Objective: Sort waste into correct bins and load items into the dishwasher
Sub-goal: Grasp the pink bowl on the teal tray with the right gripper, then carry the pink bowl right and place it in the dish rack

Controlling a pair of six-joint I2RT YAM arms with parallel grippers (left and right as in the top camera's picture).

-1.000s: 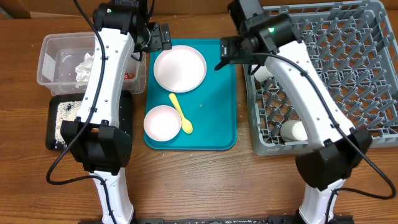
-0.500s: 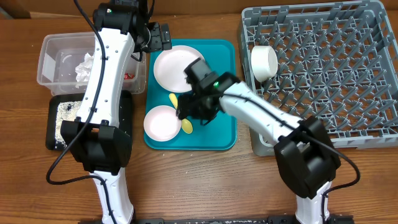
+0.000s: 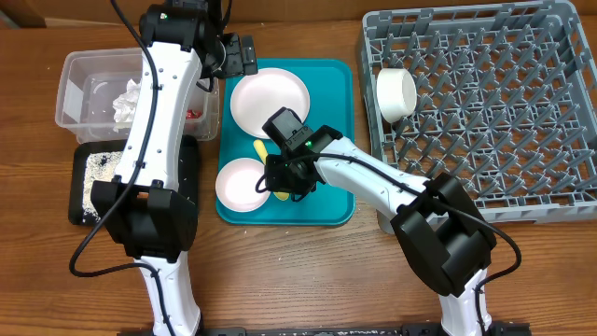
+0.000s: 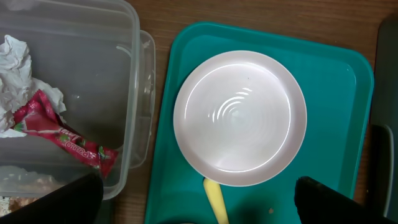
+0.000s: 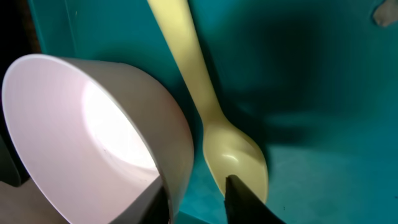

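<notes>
While one napkin [image 4: 15, 59] and one red wrapper [image 4: 62, 140] are lying in the clear tub [image 3: 79, 70] and rice [image 3: 96, 168] in the black tray [image 3: 82, 213], one plate [image 3: 270, 101], one bowl [image 3: 241, 184] and one yellow spoon [image 5: 205, 112] are waiting on the teal tray [image 3: 331, 121]. Two white vessels are standing in the dish rack [image 3: 485, 103]. Right fingers [image 5: 245, 202] are standing half-closed at the bowl's rim, grip unclear; left fingers [image 4: 56, 199] are hanging wide open, empty.
</notes>
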